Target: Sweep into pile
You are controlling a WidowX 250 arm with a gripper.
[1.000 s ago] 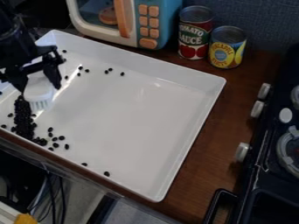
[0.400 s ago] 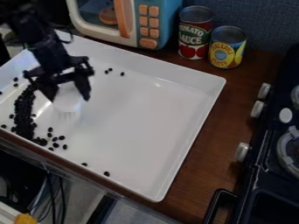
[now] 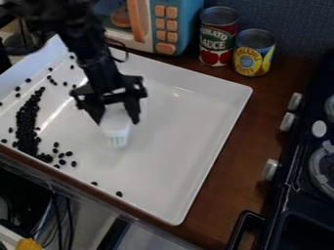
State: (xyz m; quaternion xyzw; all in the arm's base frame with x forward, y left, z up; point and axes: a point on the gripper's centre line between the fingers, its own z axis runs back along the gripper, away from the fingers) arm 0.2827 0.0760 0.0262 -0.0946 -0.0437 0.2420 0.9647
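Black beans (image 3: 27, 128): one dense, elongated pile toward the left of the view, inside a white tray (image 3: 186, 156); loose ones lie around it, a few up toward the far-left corner, two more beside the near wall. White brush (image 3: 114, 122), bristles downward, over the tray, to the right of the pile and apart from it; contact with the tray cannot be told. Black gripper (image 3: 117, 120), hanging down over the tray, fingers clasped on the brush. Brown counter (image 3: 238, 146), beneath the tray. Two cans, red (image 3: 217, 36) and yellow (image 3: 253, 54), side by side behind; toy microwave (image 3: 186, 14), blue and white; black toy stove (image 3: 297, 190), right.
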